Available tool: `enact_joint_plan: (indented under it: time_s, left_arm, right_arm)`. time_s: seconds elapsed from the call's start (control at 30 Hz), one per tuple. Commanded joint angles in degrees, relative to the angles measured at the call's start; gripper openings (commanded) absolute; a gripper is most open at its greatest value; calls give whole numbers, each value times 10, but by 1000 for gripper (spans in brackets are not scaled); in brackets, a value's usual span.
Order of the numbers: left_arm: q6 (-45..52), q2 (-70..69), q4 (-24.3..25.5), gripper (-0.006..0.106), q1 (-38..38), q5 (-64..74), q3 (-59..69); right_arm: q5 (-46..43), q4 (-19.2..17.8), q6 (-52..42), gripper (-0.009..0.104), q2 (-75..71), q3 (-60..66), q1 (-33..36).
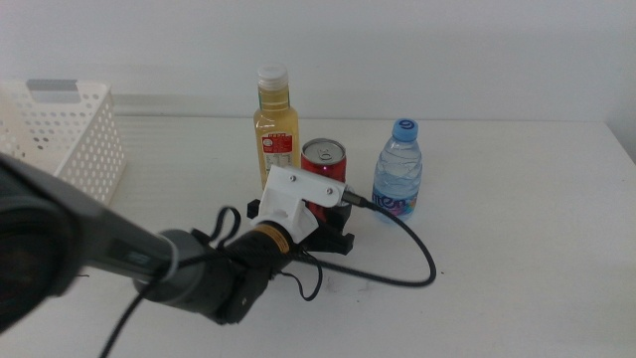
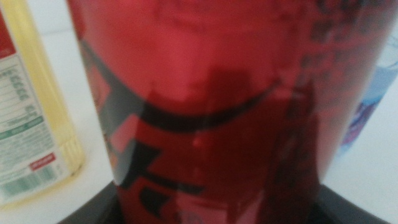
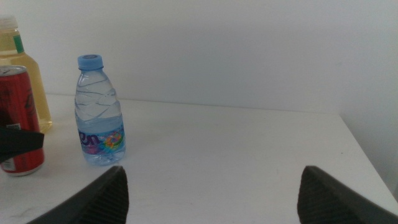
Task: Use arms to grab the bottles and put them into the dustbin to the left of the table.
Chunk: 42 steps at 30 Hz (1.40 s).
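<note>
On the surface (image 1: 517,249) stand three drink containers, namely one yellow juice bottle (image 1: 275,124), one red can (image 1: 324,164) and one small water bottle (image 1: 398,169), along with one white basket (image 1: 60,134), while one arm (image 1: 149,259) shows in the middle view.

The left arm (image 1: 119,254) is a thick, dark grey to black tube with a glossy sheen, ending in a brass-coloured ring. Beyond the ring sits a white angular housing (image 1: 298,197) with two small dark screws on top. A black cable (image 1: 412,244) loops from beside the housing. The right pincer (image 3: 211,190) shows two dark, matte, wedge-shaped jaws.
</note>
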Motion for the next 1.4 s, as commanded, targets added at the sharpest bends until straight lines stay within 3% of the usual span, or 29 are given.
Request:
enact_joint_plan:
  time_s: [0.0,0.4,0.67,0.9,1.13,1.37]
  left_arm:
    - [11,-42,0,-1,3,51,-2]
    - [31,-296,-5,-2,3,398,-2]
    - [31,-398,86,1,21,603,-19]
    - [82,-401,71,3,179,926,-176]
    - [136,-314,53,3,416,1018,-329]
    - [150,-213,40,3,502,1027,-395]
  right_arm:
    - [-5,-5,-4,85,-3,2,-4]
    - [-5,-5,-4,85,-3,2,-4]
    - [-5,-5,-4,85,-3,2,-4]
    - [-5,-5,-4,85,-3,2,-4]
    - [-5,-5,-4,85,-3,2,-4]
    - [-5,-5,-4,85,-3,2,-4]
